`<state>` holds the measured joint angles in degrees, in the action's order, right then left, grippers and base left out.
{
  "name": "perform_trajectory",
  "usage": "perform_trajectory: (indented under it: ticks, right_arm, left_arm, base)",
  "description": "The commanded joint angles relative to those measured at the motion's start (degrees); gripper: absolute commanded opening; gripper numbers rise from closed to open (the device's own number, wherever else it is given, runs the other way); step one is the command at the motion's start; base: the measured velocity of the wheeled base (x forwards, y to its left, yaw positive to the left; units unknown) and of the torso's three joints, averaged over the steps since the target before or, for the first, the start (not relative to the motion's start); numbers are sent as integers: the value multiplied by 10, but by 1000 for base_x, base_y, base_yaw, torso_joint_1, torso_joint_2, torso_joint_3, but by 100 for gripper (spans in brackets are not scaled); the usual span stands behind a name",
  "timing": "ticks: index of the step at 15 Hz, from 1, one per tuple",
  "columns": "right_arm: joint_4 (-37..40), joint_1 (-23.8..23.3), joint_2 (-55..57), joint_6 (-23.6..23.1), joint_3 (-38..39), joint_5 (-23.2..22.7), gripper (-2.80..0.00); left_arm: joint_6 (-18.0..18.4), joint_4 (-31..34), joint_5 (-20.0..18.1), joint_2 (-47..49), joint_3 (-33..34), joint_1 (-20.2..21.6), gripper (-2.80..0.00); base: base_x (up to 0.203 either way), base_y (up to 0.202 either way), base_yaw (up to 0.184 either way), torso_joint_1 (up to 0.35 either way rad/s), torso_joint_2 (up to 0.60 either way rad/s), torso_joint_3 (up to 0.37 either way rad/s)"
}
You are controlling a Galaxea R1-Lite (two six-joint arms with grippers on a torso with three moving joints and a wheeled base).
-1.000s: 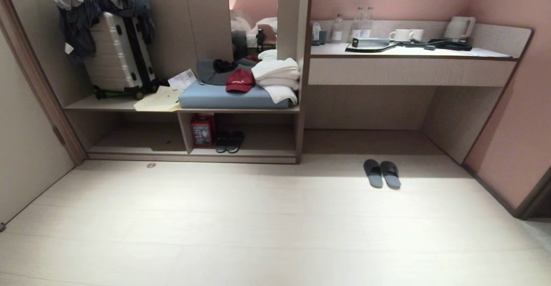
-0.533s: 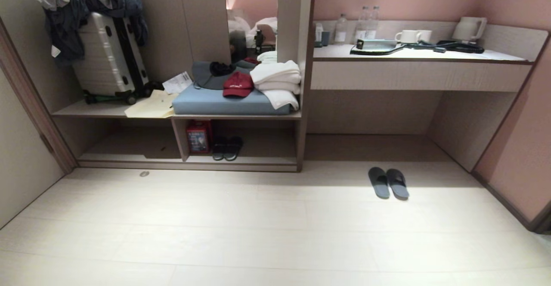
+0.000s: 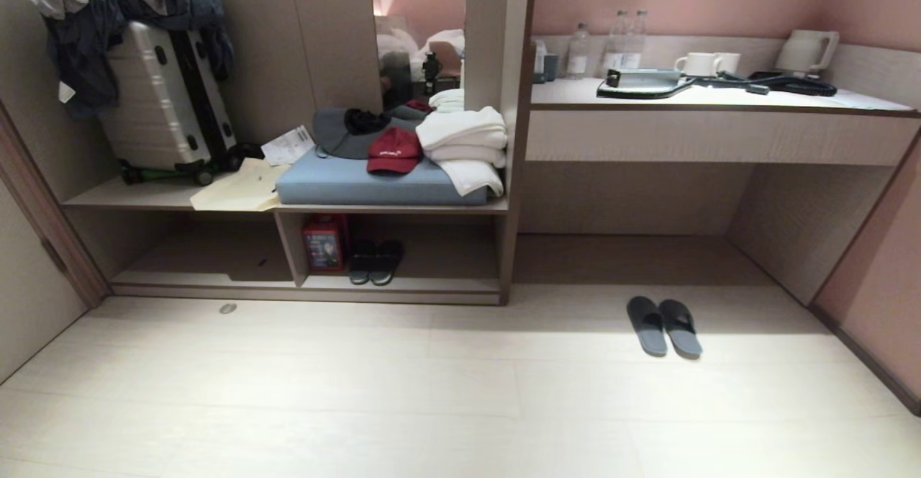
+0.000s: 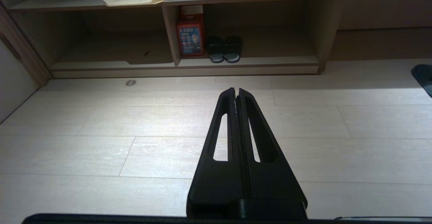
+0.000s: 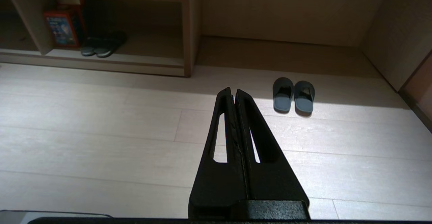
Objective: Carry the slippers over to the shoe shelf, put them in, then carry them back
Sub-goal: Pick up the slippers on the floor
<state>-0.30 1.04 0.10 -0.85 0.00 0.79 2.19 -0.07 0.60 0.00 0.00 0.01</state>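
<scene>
- Head view: slippers (image 3: 664, 325) side by side on floor, right of shoe shelf (image 3: 403, 285), long axes running away from robot; no arm visible.
- Left wrist view: left gripper (image 4: 236, 90) pressed closed, empty; only a slipper edge visible.
- Right wrist view: right gripper (image 5: 233, 90) closed, empty; slippers ahead, nearer this arm.

One of the slippers (image 4: 423, 80) cut off at the left wrist view's edge

Camera nearer — slippers (image 3: 663, 325) and shoe shelf (image 3: 403, 285) lower, larger.
</scene>
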Motion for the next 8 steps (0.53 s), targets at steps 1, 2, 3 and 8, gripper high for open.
perform_trajectory:
  ticks: [1, 2, 3, 8]
  right_arm:
    - [0, 0, 0, 0, 0, 0, -280]
    - [0, 0, 0, 0, 0, 0, -280]
    - [0, 0, 1, 0, 0, 0, -280]
    - [0, 0, 0, 0, 0, 0, -280]
  left_arm:
    - [0, 0, 0, 0, 0, 0, -280]
    - [0, 0, 0, 0, 0, 0, -280]
    - [0, 0, 0, 0, 0, 0, -280]
    - [-1, 0, -1, 0, 0, 1, -280]
  base:
    - [195, 0, -5, 2, 7, -2]
    - [191, 0, 2, 2, 2, -2]
    - [198, 0, -3, 6, -1, 2]
    - [196, 0, 0, 3, 6, 2]
